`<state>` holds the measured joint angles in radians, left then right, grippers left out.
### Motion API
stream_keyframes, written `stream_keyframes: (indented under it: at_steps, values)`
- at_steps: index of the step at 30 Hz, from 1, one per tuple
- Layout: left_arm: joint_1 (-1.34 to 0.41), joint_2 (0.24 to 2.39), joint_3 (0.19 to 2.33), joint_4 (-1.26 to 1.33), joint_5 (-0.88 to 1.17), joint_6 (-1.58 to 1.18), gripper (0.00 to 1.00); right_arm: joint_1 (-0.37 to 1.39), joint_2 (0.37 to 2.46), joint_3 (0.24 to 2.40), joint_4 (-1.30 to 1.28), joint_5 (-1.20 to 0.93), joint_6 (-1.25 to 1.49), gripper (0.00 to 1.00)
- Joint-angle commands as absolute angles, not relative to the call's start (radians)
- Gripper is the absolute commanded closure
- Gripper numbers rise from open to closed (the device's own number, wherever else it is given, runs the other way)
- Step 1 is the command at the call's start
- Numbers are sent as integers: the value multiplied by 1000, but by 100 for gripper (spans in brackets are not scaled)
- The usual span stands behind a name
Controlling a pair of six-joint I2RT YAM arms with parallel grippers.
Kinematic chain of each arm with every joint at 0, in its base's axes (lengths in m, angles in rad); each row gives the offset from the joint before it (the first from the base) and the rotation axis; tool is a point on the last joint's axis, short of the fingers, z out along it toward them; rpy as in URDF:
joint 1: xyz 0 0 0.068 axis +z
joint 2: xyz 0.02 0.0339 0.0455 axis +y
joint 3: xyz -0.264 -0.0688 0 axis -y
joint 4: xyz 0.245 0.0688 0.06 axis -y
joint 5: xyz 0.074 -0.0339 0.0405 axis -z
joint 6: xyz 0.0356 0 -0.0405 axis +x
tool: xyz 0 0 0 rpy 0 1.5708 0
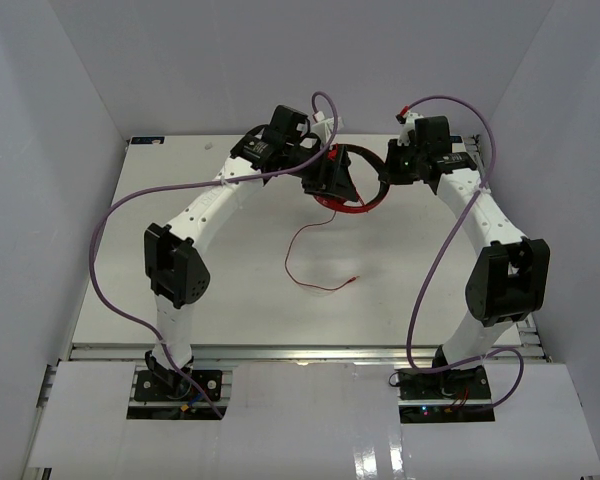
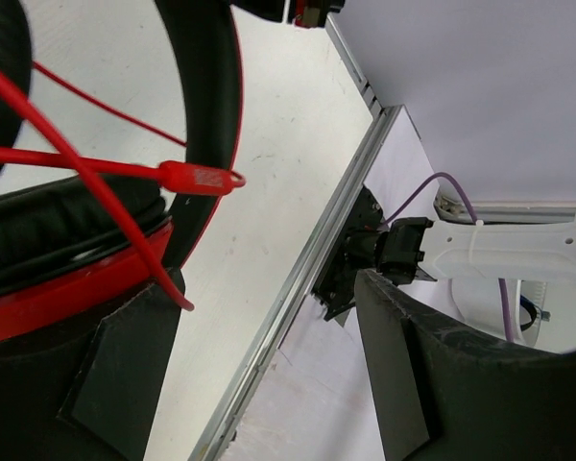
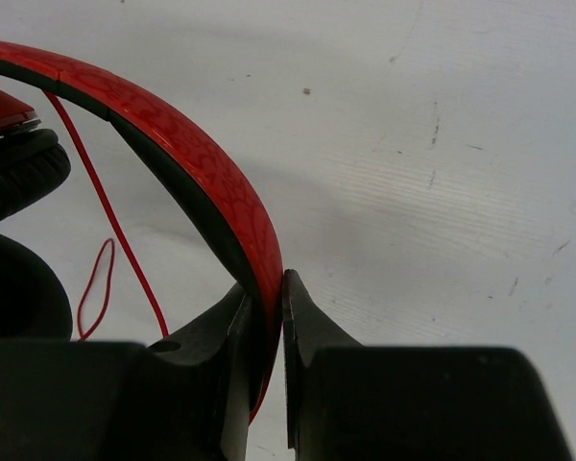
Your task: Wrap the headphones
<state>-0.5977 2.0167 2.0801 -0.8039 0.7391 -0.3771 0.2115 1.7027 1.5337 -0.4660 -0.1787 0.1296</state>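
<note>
The red headphones (image 1: 353, 206) are held up at the back middle of the table between the two grippers. My right gripper (image 1: 390, 166) is shut on the red, black-edged headband (image 3: 202, 163), pinched between its fingertips (image 3: 269, 280). My left gripper (image 1: 325, 178) is open, its jaws wide apart (image 2: 269, 288). A black-padded ear cup (image 2: 58, 230) lies against its left finger, and the headband (image 2: 206, 96) rises past it. The thin red cord (image 2: 96, 168) crosses the ear cup. In the top view the cord (image 1: 295, 250) trails down onto the table, ending in the plug (image 1: 355, 279).
Thick purple cables (image 1: 110, 250) (image 1: 430, 270) loop off both arms. A metal rail (image 1: 300, 352) runs along the table's near edge, also seen in the left wrist view (image 2: 298, 288). White walls enclose the left, back and right sides.
</note>
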Motion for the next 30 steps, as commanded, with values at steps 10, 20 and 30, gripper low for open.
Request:
stream_keyframes:
  at_steps: [10,20,30]
  values:
    - [-679,1960,2090,-747,669,-406,13,163,1702,1616,-410,-414,291,92]
    - [-712,1861,1980,-732,561,-380,4,118,1722,1657,-411,-462,324,92]
    - [-750,1817,1929,-709,507,-362,2,92,1732,1681,-413,-496,348,92]
